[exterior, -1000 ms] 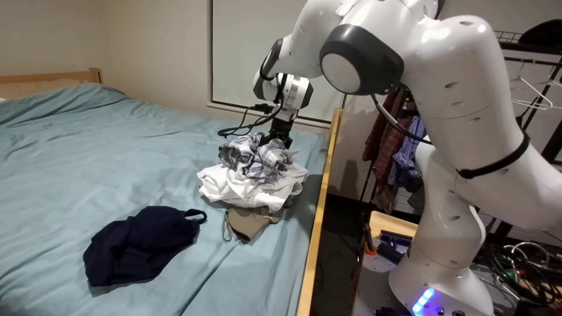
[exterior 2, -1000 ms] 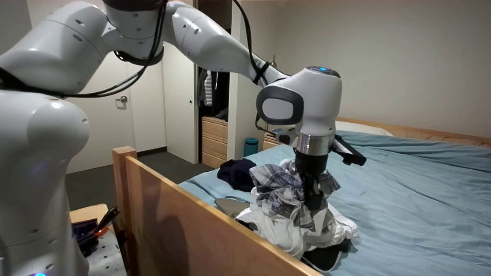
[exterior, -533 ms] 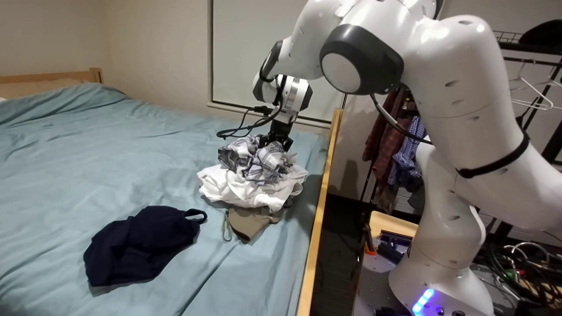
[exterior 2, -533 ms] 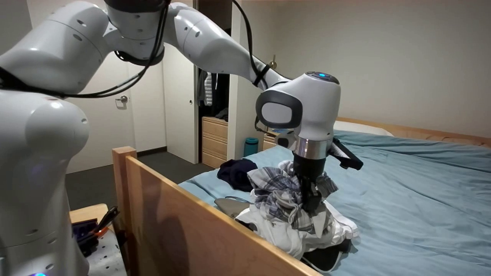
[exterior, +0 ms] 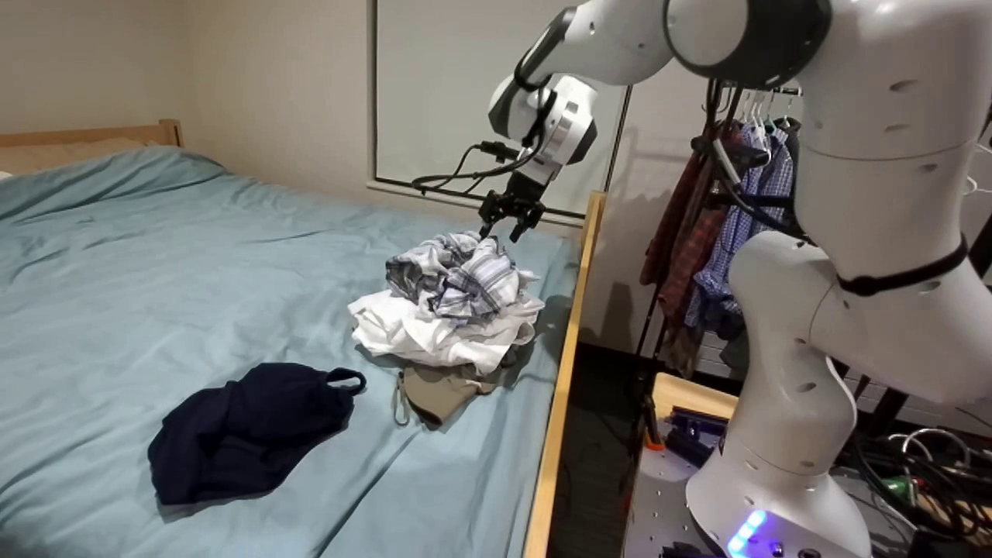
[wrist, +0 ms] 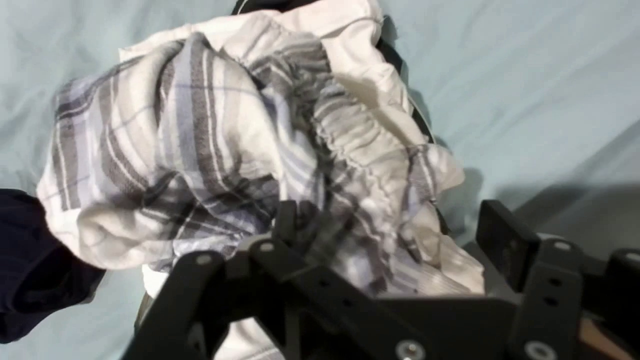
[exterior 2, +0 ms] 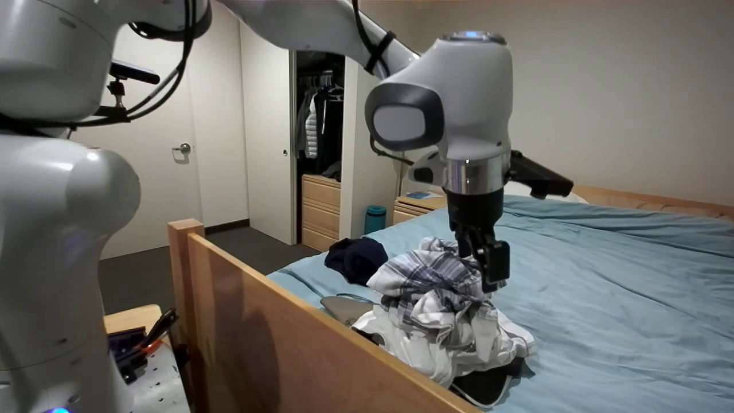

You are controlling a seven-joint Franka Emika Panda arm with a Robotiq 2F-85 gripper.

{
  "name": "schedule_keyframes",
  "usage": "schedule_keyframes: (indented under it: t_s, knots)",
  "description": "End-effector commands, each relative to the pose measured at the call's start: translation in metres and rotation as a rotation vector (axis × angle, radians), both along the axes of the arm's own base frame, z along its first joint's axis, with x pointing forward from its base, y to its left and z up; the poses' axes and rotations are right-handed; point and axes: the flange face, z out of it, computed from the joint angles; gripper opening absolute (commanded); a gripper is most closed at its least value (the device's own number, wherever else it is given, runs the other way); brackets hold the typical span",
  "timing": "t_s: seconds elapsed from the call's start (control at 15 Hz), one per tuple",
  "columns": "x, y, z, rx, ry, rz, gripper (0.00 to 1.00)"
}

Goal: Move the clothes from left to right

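Note:
The clothes lie on the blue bed. A crumpled plaid garment (exterior: 457,279) tops a white garment (exterior: 418,333), and an olive piece (exterior: 442,394) pokes out below. Dark cloth (exterior 2: 487,384) shows under the heap in an exterior view. A navy garment (exterior: 256,434) rests apart, and its edge also enters the wrist view. My gripper (exterior: 500,232) hangs just above the far side of the plaid heap, fingers spread and holding nothing. In the wrist view the plaid garment (wrist: 200,125) appears beyond and between the wide-apart fingers.
A wooden bed rail (exterior: 570,341) runs between the bed and the robot's base. The blue sheet (exterior: 194,294) spreads beyond the heap toward the headboard. Shirts (exterior: 744,225) hang on a rack behind the arm. Tools (exterior: 694,434) sit beside the base.
The gripper was down in the plaid garment and has let go, opened and risen above the heap. The arm has lifted; the clothes stay nearly where they were, the plaid top slightly loosened.

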Motion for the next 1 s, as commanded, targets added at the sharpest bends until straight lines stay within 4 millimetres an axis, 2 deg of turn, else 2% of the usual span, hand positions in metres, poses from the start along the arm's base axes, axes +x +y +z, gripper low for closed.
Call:
schedule_keyframes:
  t_s: [0.0,0.13,0.27,0.53,0.73,0.8,0.87,0.93]
  knots:
    - [-0.018,-0.002,0.047,-0.122,-0.080,0.097,1.00]
    - [-0.018,0.016,0.088,-0.189,-0.087,0.191,1.00]
    - [-0.017,0.051,0.122,-0.209,-0.090,0.291,1.00]
    - [-0.004,0.143,0.163,-0.200,-0.028,0.509,1.00]
    - [-0.006,0.225,0.200,-0.211,0.033,0.674,1.00]
    - [-0.004,0.247,0.208,-0.226,0.053,0.726,1.00]
    - [0.005,0.220,0.190,-0.181,0.017,0.651,1.00]
    - [0.004,0.243,0.201,-0.201,0.028,0.687,1.00]
